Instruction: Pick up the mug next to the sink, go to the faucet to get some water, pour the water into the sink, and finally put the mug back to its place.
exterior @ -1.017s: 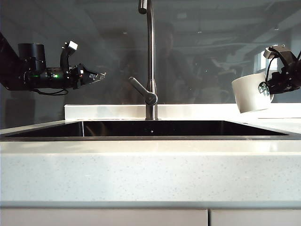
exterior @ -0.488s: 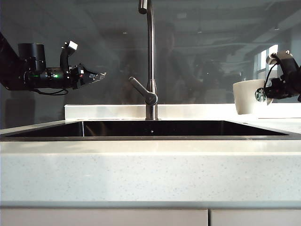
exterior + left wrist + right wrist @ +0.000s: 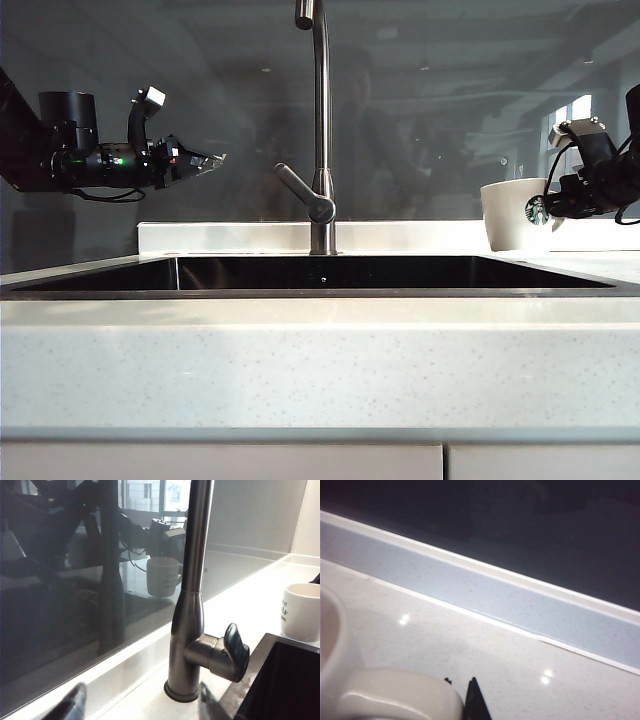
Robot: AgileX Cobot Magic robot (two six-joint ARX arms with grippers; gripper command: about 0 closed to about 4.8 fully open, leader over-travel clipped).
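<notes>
Exterior view: sink recessed in a pale speckled table, its dark basin seen edge-on. The gooseneck faucet rises behind the basin at centre, its lever handle angled up toward the left. The left tool hangs level in the air on the left side, well apart from the faucet, its fingers spread. On the right, the white mug stands upright at table level just beyond the sink's right end (whether its base actually touches the surface cannot be told); its round green-and-white logo faces the right tool, which is clamped on the mug's right side.

Left wrist view: the faucet fills the middle, with the dark end of its lever pointing toward the sink corner. The mug stands on the table beyond that corner, and a reflection of it shows in the dark glossy wall panel. Two blurred fingertips of the left tool stand wide apart, either side of the faucet base.

Right wrist view: the mug lies close under the camera, rim and handle blurred, with a dark finger of the right tool pressed beside the handle. Beyond it lie the speckled table and a low white backsplash.
</notes>
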